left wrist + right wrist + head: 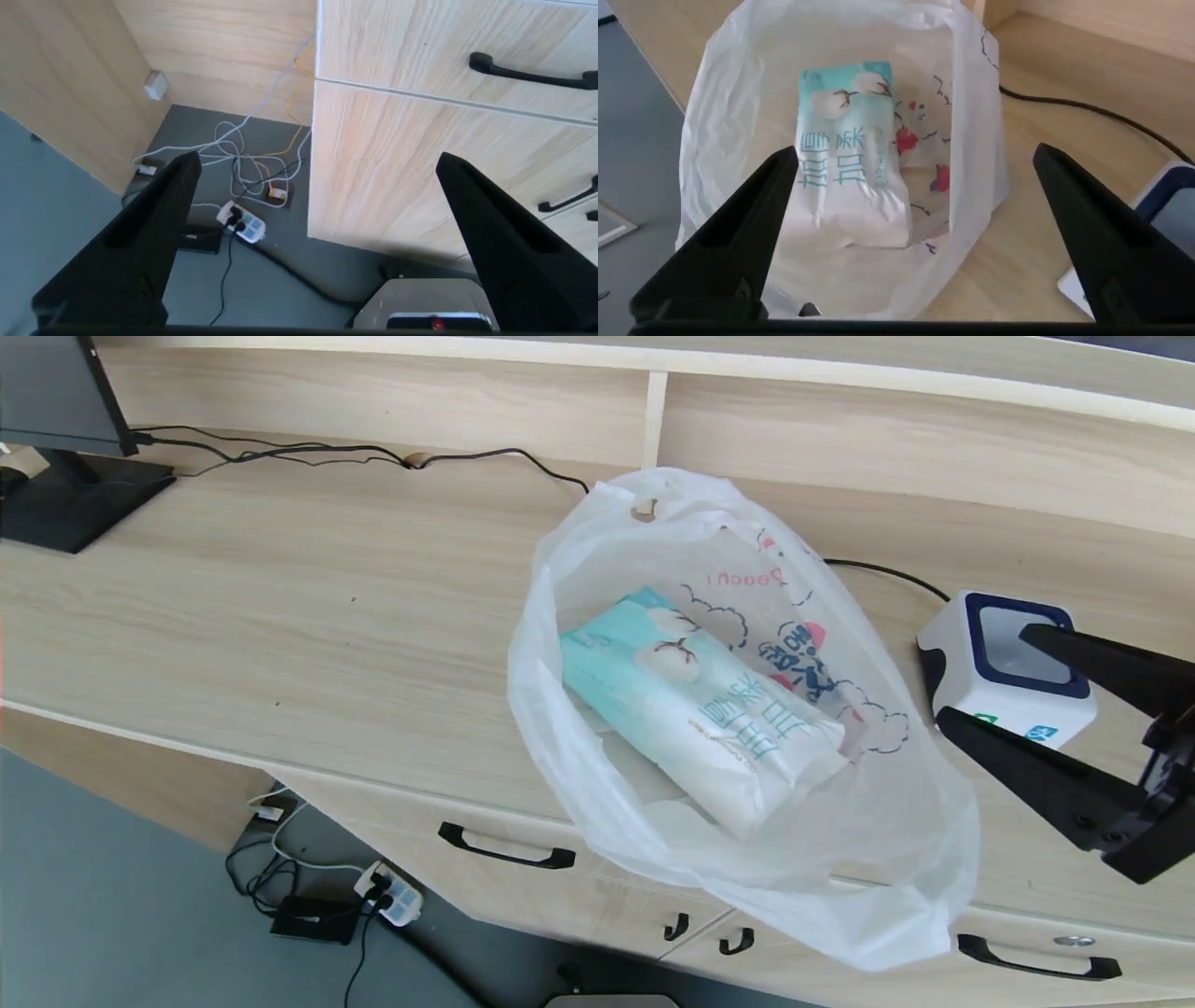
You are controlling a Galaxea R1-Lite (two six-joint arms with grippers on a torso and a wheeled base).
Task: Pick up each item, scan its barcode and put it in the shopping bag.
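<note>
The white plastic shopping bag (898, 821) lies open on the wooden counter (280, 616), its mouth sagging over the front edge above the drawers (420, 807). Inside it a blue-and-white pack of tissues (691, 714) lies on its side. The right gripper (980, 676) hangs just beside the bag, near the white scanner (1013, 695), its two black fingers spread wide with nothing between them. The left gripper (318, 161) is down beside the drawers, above a floor with cables (245, 168) and a power strip (241, 222), and is likewise wide open and empty. A monitor (51, 392) stands at the counter's far left.
</note>
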